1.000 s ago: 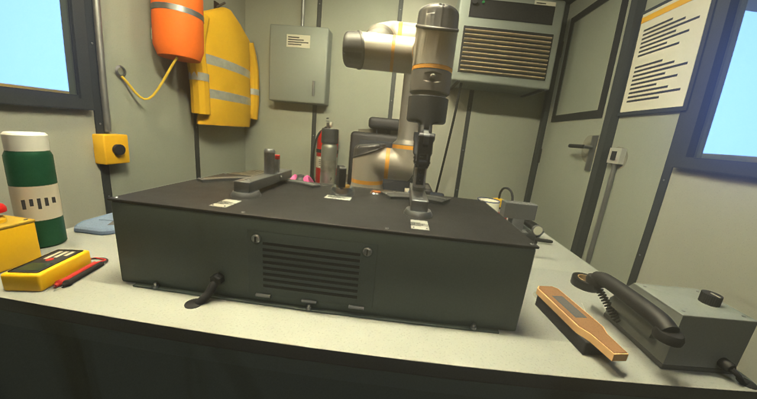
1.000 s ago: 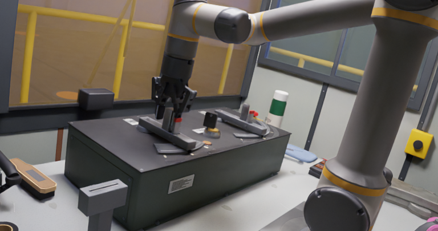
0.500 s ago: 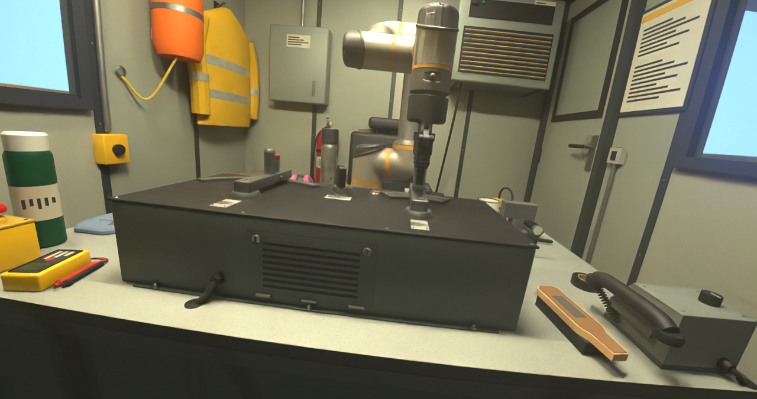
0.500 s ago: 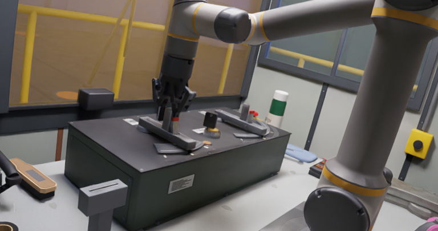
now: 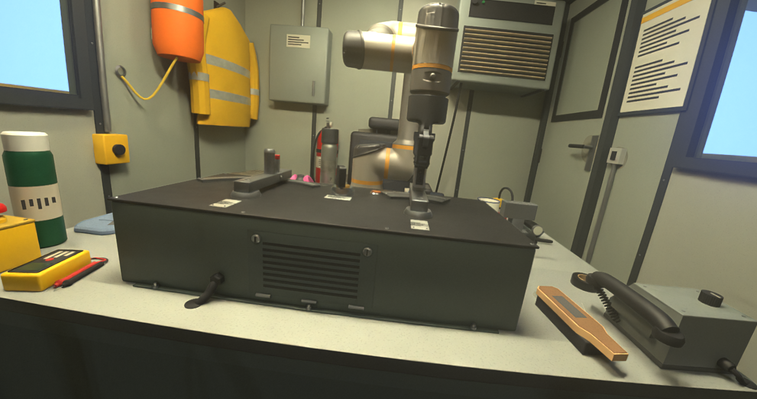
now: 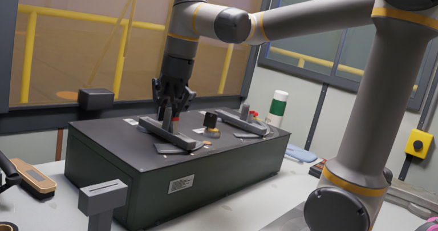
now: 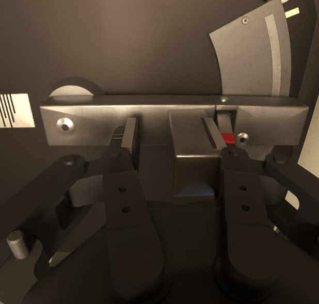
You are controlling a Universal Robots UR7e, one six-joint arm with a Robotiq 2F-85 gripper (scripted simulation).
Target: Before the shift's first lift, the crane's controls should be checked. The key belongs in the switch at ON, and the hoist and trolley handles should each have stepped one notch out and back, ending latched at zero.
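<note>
My gripper [image 6: 169, 115] [image 7: 175, 136] [image 5: 422, 177] reaches straight down over one end of the black control console [image 5: 323, 243], open around the upright grip of the grey control handle [image 6: 167, 131] [image 7: 193, 151] and its red-tipped latch trigger [image 7: 227, 137] [image 6: 175, 119]. The handle's arm lies flat across the console top. Its grey notch plate [image 7: 253, 56] sits at the arm's outer end. The second handle [image 6: 243, 122] [image 5: 262, 177], with its own red trigger, lies at the console's other end. Between the two, a black key [image 6: 210, 121] stands in the round switch.
The robot's own base and upright arm [image 6: 367, 137] stand behind the console. A green and white flask [image 5: 33, 185], a yellow meter [image 5: 45, 270], a wood-backed brush [image 5: 579, 323] and a grey telephone [image 5: 672, 317] lie on the table around it.
</note>
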